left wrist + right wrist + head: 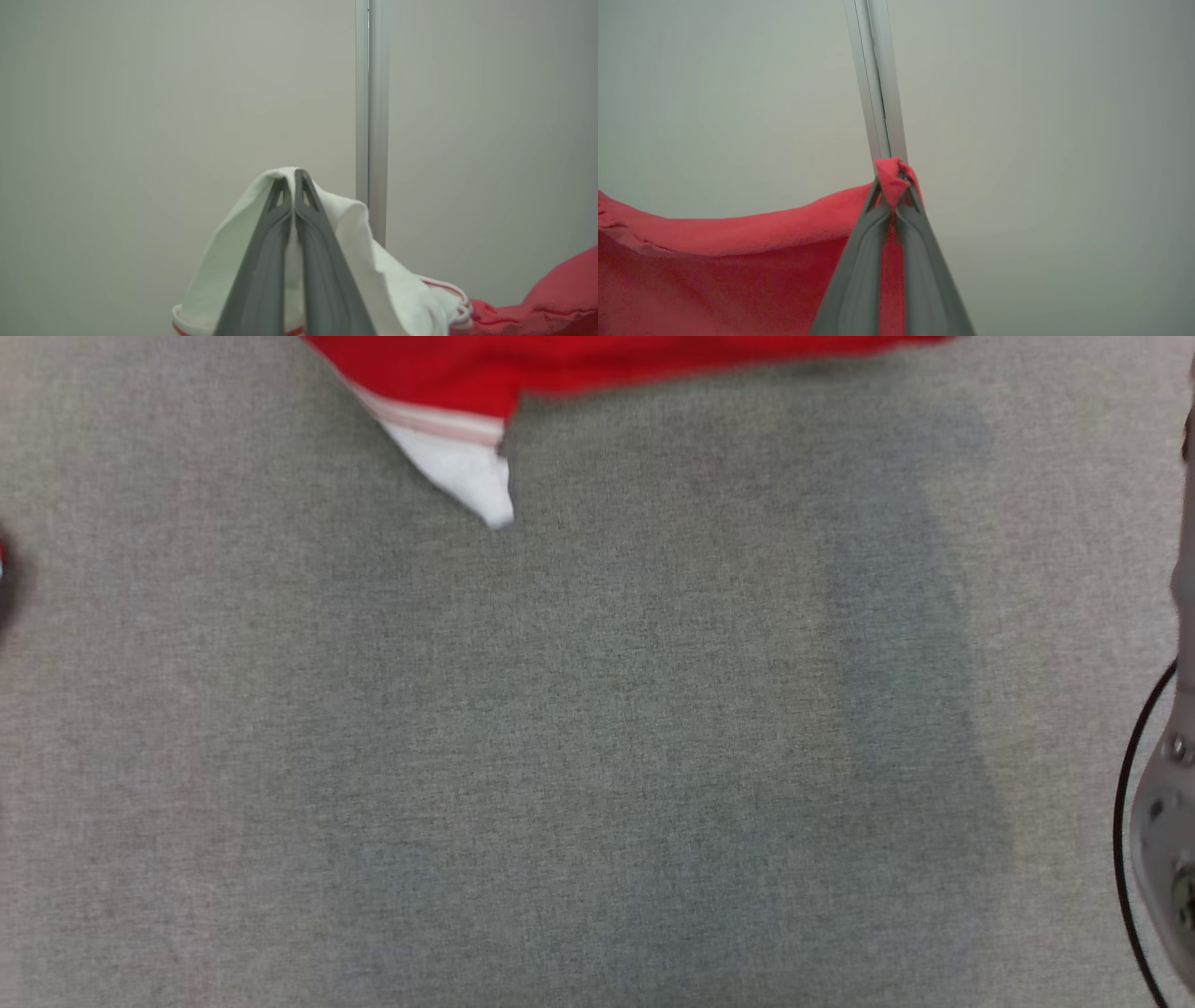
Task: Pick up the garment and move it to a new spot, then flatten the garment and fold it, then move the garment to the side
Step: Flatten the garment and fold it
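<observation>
I've got my left gripper (293, 179) pinched together on a white part of the garment (355, 242), with cloth draped around it. My right gripper (894, 189) is clamped on the garment's red edge, and the fabric stretches away to its left.

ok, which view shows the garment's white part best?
Left wrist view: the white part drapes close up around the shut left gripper. Head view catches its corner at the top edge. Right wrist view has red cloth in the right gripper.
</observation>
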### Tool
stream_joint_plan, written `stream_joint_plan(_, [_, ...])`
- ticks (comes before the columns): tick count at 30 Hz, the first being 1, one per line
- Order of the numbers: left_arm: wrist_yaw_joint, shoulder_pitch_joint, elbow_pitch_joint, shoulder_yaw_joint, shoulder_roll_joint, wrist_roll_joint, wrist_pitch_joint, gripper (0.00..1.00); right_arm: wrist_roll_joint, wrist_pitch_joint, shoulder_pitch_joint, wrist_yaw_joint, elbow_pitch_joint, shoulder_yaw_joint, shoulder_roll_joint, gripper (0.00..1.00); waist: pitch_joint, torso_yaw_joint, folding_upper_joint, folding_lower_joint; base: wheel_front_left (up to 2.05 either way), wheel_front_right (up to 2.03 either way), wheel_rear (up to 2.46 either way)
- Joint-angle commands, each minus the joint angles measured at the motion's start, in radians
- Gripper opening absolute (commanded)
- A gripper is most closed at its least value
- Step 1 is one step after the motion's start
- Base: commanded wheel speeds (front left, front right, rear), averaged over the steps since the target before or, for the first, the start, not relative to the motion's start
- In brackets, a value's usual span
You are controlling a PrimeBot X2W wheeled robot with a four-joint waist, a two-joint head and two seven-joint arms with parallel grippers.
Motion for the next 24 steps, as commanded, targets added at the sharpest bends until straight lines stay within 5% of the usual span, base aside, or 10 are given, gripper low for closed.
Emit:
stream_joint_plan(1, [-0.004,-0.086,0.05,-0.001,0.004,0.004,-0.011,0.0,0.006,-0.01,-0.077,0.001,0.047,-0.013,0.001,0.0,0.025,0.008,0.0,-0.0004,0.0,0.0,0.0])
stream_joint_plan(12, [-0.006,-0.347,0.255,-0.093,-0.013,-0.02,-0.109,0.0,0.009,-0.069,-0.364,0.001,0.319,-0.047,-0.015,0.0,0.046,0.008,0.0,-0.0004,0.0,0.0,0.0])
stream_joint_plan(24, [-0.007,-0.119,0.285,-0.182,-0.03,-0.139,-0.19,0.0,0.069,-0.149,-0.215,0.001,0.432,0.021,0.007,0.0,0.091,0.038,0.0,-0.0004,0.0,0.0,0.0])
